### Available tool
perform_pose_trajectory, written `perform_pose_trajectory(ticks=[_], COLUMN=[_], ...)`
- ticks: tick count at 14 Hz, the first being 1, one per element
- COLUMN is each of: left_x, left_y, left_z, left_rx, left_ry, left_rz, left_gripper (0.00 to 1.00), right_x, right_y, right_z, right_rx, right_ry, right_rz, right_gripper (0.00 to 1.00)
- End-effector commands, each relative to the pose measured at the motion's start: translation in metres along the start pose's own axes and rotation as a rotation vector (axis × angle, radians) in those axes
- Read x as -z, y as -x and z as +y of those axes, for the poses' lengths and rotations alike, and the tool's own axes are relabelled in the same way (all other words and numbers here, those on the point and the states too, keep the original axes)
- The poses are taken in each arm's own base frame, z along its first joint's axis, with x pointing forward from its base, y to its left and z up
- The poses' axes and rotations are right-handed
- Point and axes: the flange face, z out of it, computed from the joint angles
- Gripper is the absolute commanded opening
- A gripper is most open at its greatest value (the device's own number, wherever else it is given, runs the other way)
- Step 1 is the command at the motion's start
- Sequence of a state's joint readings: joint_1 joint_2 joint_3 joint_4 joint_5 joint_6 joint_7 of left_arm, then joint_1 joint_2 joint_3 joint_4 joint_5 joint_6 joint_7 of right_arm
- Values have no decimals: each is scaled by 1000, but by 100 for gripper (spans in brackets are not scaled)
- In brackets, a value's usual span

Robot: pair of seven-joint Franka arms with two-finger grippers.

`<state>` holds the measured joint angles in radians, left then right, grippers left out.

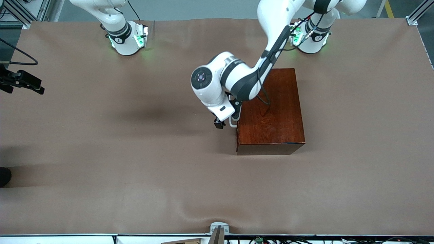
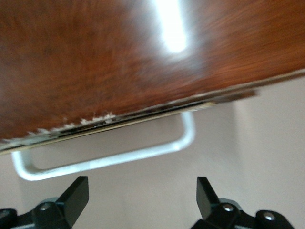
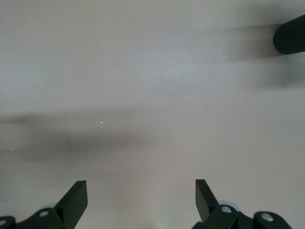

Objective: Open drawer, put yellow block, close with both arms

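Observation:
The glossy red-brown box (image 1: 271, 112) stands on the table toward the left arm's end. The drawer sits pushed in, and only its white loop handle (image 1: 233, 122) sticks out of the side that faces the right arm's end. My left gripper (image 1: 227, 118) hangs open just above that handle (image 2: 109, 160). The loop lies ahead of the fingertips, not between them, as the left gripper (image 2: 143, 183) shows in its own wrist view. My right gripper (image 3: 140, 183) is open over bare brown cloth with nothing between its fingers. The yellow block is out of view.
Brown cloth (image 1: 135, 162) covers the whole table. My black right gripper, with a cable (image 1: 22, 81) by it, juts in at the right arm's end. A black rounded object (image 1: 4, 176) lies at that same edge, nearer the front camera, and a dark rounded shape (image 3: 290, 40) shows in the right wrist view.

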<state>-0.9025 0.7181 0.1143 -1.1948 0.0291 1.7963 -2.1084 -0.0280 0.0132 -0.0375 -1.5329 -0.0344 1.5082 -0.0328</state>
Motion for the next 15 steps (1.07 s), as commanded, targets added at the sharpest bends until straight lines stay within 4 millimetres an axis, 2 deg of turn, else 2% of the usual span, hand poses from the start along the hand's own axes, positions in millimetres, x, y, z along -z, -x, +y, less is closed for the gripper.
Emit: perform_pose_trajectory(ticks=[1,3,4,6,8,10,15], left_x=[95,134,149,175,190,196,204], left_y=[-63,-122,-145,-207,-276,-329,-422], left_z=[-5,-1,-2,-3,-2,-8,-47], left_rx=[-91,-133,-179,-257,-327,-447,-782], left_ry=[69,84,87,80,81,68,11], left_rz=[-42,-73,-86,-121,-189,-202,-252], left_gripper=[100,100,100,100,100,100,100], right_x=[2,2,3,1,1,0,2], right_y=[11,12,13,14,14,14,14], right_z=[1,0,0,0,-1,0,-1], right_rx=[10,10,10,9,6,5,6], right_ry=[-4,-9,-11,-12,-16,-19,-19], right_rz=[12,11,12,8,6,5,6], right_gripper=[100,100,100,100,100,100,100])
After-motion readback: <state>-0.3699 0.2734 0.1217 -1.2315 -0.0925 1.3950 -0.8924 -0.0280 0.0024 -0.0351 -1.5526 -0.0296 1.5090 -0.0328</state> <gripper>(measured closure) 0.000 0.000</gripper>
